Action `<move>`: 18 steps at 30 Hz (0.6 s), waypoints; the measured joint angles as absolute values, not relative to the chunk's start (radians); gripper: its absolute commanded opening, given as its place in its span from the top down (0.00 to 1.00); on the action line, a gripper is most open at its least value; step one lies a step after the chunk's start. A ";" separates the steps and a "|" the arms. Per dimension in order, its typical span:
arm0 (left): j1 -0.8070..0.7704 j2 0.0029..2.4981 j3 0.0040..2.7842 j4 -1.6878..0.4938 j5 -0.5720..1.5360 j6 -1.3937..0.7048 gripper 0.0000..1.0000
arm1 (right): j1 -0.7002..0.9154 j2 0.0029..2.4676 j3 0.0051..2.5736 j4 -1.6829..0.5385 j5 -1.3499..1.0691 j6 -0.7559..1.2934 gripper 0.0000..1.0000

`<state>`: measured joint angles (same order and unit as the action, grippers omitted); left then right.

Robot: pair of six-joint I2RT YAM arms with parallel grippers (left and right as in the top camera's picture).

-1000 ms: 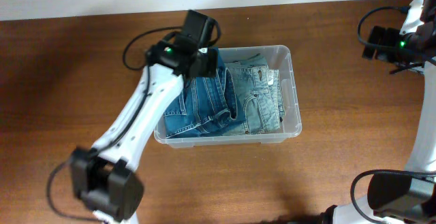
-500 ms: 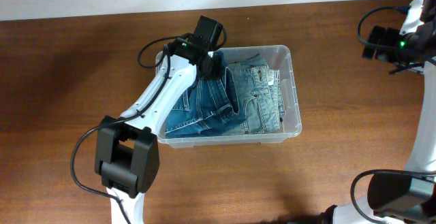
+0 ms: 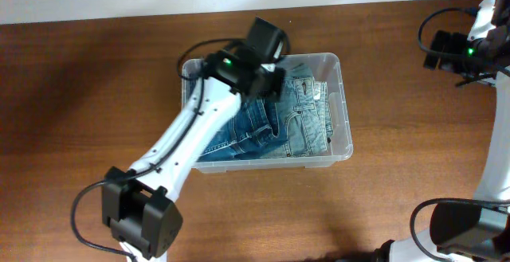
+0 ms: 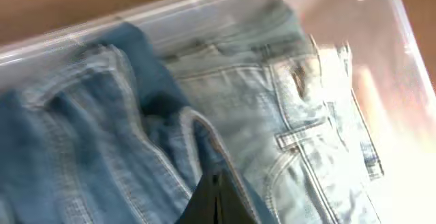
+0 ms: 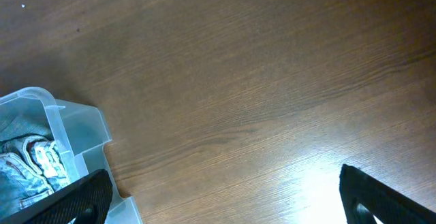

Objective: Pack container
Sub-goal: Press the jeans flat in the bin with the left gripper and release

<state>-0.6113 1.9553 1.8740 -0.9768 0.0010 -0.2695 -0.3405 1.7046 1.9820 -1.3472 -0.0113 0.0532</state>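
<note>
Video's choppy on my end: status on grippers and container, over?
Left gripper shut, nothing visibly pinched, over the dark jeans. Right gripper open, off over the table. Container holds dark jeans and light jeans. Nothing in the way.

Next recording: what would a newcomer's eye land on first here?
The clear container in the middle of the table, packed with darker jeans on its left side and lighter jeans on its right. The left gripper, shut, hangs low over the denim with its arm stretched across the bin, while the right gripper stands open over the wood off to the right.
</note>
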 measured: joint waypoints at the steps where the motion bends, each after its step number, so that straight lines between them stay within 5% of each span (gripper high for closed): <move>1: -0.621 1.959 1.872 -0.991 0.003 -0.270 0.99 | -0.340 1.705 1.982 -1.347 -0.012 0.054 0.02; 18: -0.661 1.993 1.706 -0.981 0.016 -0.289 0.99 | -0.340 1.705 1.982 -1.347 -0.011 0.053 0.02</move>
